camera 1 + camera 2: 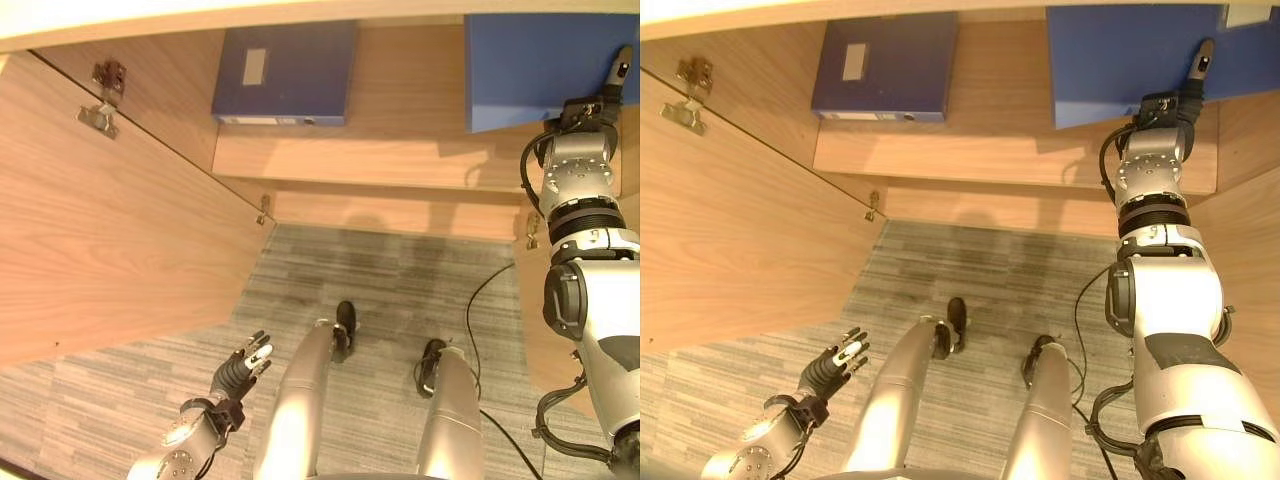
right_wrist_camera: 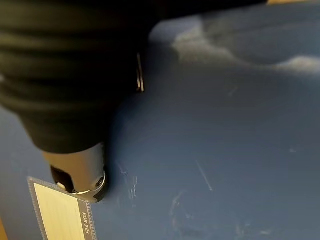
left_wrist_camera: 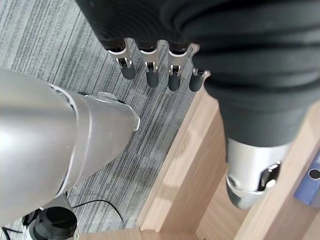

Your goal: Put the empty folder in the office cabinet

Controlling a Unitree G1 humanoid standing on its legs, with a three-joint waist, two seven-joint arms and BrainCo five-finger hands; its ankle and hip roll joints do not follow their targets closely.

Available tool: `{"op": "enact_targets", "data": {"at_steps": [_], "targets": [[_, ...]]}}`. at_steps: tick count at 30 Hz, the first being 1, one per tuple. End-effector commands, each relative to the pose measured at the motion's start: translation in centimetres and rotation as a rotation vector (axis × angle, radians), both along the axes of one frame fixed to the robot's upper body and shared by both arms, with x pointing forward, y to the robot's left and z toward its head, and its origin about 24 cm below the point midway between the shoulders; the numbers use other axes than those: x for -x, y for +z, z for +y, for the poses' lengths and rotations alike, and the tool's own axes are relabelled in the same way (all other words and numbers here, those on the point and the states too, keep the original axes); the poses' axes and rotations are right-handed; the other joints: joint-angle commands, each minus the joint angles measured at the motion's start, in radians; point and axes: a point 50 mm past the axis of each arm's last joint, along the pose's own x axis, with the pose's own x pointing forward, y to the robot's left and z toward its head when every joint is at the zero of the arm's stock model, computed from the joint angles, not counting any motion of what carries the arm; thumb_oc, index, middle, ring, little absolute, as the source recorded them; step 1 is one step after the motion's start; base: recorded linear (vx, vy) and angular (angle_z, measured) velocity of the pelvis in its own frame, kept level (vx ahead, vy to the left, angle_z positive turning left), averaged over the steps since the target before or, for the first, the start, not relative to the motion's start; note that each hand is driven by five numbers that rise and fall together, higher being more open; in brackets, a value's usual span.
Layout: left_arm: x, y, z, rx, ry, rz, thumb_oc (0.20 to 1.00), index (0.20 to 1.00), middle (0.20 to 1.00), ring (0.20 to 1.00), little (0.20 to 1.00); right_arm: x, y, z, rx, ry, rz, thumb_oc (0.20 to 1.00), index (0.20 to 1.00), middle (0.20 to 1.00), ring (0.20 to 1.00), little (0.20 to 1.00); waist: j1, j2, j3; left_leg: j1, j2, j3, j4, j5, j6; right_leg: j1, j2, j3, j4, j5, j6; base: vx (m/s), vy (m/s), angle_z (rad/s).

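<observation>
A bright blue folder (image 1: 530, 70) is held in my right hand at the right end of the cabinet shelf (image 1: 380, 155), its top edge cut off by the view. My right hand (image 1: 600, 100) grips the folder by its edge, the thumb lying flat on it. In the right wrist view the thumb (image 2: 82, 172) touches the blue folder (image 2: 225, 140) beside its white label (image 2: 60, 212). My left hand (image 1: 240, 370) hangs low over the carpet, open and holding nothing, its fingers (image 3: 150, 70) straight.
A darker blue folder (image 1: 285, 70) with a pale label lies on the same shelf to the left. The cabinet door (image 1: 110, 220) stands swung open on the left, hinges (image 1: 100, 95) showing. Grey striped carpet (image 1: 400, 290) runs up to the cabinet's base.
</observation>
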Motion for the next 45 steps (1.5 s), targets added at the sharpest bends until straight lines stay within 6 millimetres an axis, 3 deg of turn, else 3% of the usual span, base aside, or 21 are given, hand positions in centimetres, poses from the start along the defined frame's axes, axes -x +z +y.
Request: {"op": "enact_targets", "data": {"at_steps": [1,2,7,14,19,29,38,40,45], "targets": [[0.4,0.1,-0.1,0.002,-0.010,0.001,1.000,1.000,1.000,1.000,1.000,0.4,1.0,-0.8,-0.015,-0.040,-0.010,0.200,0.200,0.200,0.200,0.200,0.006,-0.014,-0.019,-0.014,0.012,-0.081,0.062,-0.118,0.005,0.043,0.019,-0.054,-0.105,0.041,-0.044,-0.03,0.022,0.11],[0.0,0.4,-0.2,-0.009,-0.015,-0.009,1.000,1.000,1.000,1.000,1.000,-0.1,0.0,0.3,-0.027,-0.007,0.070,0.200,0.200,0.200,0.200,0.200,0.011,-0.011,-0.020,-0.007,0.007,-0.083,0.052,-0.116,0.007,0.051,0.016,-0.060,-0.112,0.044,-0.041,-0.03,0.016,0.08],[0.1,0.5,0.8,-0.055,-0.009,-0.013,1.000,1.000,1.000,1.000,1.000,-0.5,2.0,1.3,0.024,0.018,0.064,0.200,0.200,0.200,0.200,0.200,0.036,-0.012,-0.019,0.002,-0.009,-0.096,0.029,-0.107,0.005,0.076,0.002,-0.082,-0.130,0.051,-0.031,-0.01,-0.001,0.14],[0.3,0.5,1.8,-0.102,-0.006,-0.012,1.000,1.000,1.000,1.000,1.000,0.7,7.0,-0.2,0.140,-0.044,-0.026,0.200,0.200,0.200,0.200,0.200,0.069,-0.017,-0.028,-0.010,-0.022,-0.112,0.008,-0.090,-0.003,0.078,-0.015,-0.103,-0.137,0.053,-0.022,0.01,-0.006,0.17],[0.3,0.3,2.2,-0.120,-0.001,-0.003,1.000,1.000,1.000,1.000,1.000,1.4,9.0,-0.9,0.162,-0.079,-0.070,0.200,0.200,0.200,0.200,0.200,0.080,-0.020,-0.039,-0.037,-0.023,-0.121,0.016,-0.089,-0.007,0.059,-0.025,-0.115,-0.127,0.048,-0.019,0.02,0.007,0.09],[0.7,0.6,3.6,-0.152,0.046,0.003,1.000,1.000,1.000,1.000,1.000,2.8,12.0,-2.1,0.143,-0.142,-0.164,0.200,0.200,0.200,0.200,0.200,0.100,-0.022,-0.049,-0.076,-0.034,-0.136,0.020,-0.091,-0.006,0.031,-0.044,-0.136,-0.116,0.044,-0.011,0.01,0.005,0.07],[1.0,0.6,4.5,-0.174,0.071,0.021,1.000,1.000,1.000,1.000,1.000,3.0,12.4,-2.0,0.131,-0.147,-0.183,0.200,0.200,0.200,0.200,0.200,0.105,-0.019,-0.055,-0.099,-0.040,-0.140,0.025,-0.091,-0.002,0.007,-0.055,-0.141,-0.100,0.044,-0.010,0.00,0.005,0.03],[0.9,0.7,4.5,-0.177,0.055,0.019,1.000,1.000,1.000,1.000,1.000,2.7,12.3,-1.6,0.138,-0.121,-0.196,1.000,1.000,1.000,1.000,1.000,0.105,-0.020,-0.054,-0.099,-0.042,-0.139,0.020,-0.090,-0.002,0.006,-0.056,-0.143,-0.102,0.047,-0.008,-0.01,0.004,0.02],[1.0,0.5,4.5,-0.172,0.044,0.034,1.000,1.000,1.000,1.000,1.000,1.9,11.3,-0.8,0.151,-0.084,-0.167,1.000,1.000,1.000,1.000,1.000,0.107,-0.020,-0.053,-0.099,-0.042,-0.138,0.019,-0.091,0.001,0.000,-0.059,-0.141,-0.100,0.049,-0.012,0.00,0.004,0.02]]}}
